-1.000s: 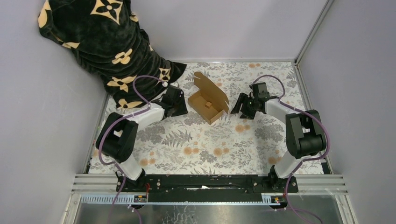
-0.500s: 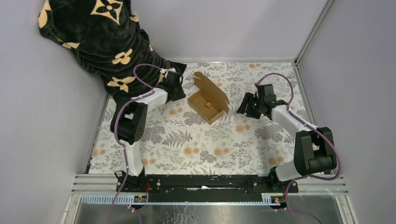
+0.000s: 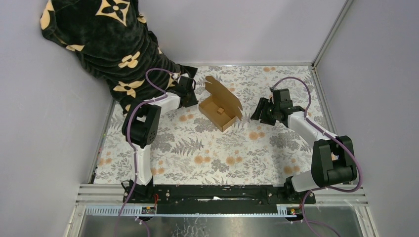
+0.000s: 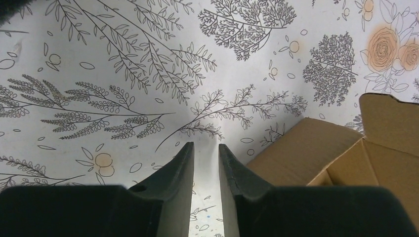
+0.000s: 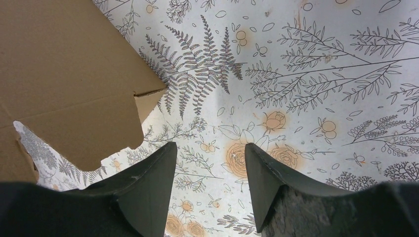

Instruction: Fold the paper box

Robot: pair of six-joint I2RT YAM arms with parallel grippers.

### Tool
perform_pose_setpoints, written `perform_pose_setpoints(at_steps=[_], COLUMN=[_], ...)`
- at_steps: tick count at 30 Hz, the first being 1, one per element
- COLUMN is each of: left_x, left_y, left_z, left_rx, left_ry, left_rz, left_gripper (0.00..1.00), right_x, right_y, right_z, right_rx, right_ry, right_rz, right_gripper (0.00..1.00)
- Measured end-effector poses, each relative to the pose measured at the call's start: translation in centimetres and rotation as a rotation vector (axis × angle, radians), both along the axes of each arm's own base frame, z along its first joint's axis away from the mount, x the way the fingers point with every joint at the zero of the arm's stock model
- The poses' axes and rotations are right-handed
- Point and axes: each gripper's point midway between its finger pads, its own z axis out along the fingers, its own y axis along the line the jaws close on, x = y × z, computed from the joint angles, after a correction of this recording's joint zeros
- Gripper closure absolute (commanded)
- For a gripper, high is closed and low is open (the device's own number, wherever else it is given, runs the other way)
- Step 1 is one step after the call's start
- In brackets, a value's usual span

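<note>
The paper box [image 3: 219, 110] is brown cardboard, a small open tray with its lid flap [image 3: 225, 92] standing up at the back, on the floral cloth at the table's middle back. My left gripper [image 3: 193, 97] sits just off the box's left side; in the left wrist view [image 4: 206, 146] its fingers [image 4: 182, 163] are open by a narrow gap with only cloth between them, and the box [image 4: 302, 153] lies to their right. My right gripper [image 3: 259, 111] hovers right of the box, open and holding nothing [image 5: 210, 146], with the lid flap [image 5: 64, 74] to its upper left.
A black fabric with gold flower shapes [image 3: 99, 39] hangs over the back left corner, close behind the left arm. Grey walls enclose the floral table cloth [image 3: 207, 153] on three sides. A metal rail [image 3: 222, 190] runs along the near edge.
The left arm swung toward the back and reached in to the box's left side while its jaws narrowed. The right arm stretched out slightly rightward, its jaws closing a little.
</note>
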Motion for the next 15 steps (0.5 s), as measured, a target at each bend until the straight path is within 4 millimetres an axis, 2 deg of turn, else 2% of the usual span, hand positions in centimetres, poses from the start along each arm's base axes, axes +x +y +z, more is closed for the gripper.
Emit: perform_pose_setpoints(at_steps=[8, 15], left_x=[-0.4, -1.2], left_y=[-0.6, -1.3], left_z=[-0.3, 1.0], left_rx=[-0.019, -0.045], left_ry=[-0.03, -0.093], left_rz=[-0.036, -0.074], left_gripper=[0.69, 0.69], right_x=[0.0, 0.0], right_y=[0.0, 0.0], right_z=[0.0, 0.0], right_rx=[0.0, -0.001], right_ry=[0.0, 0.0], right_rz=[0.0, 0.0], right_gripper=[0.39, 0.39])
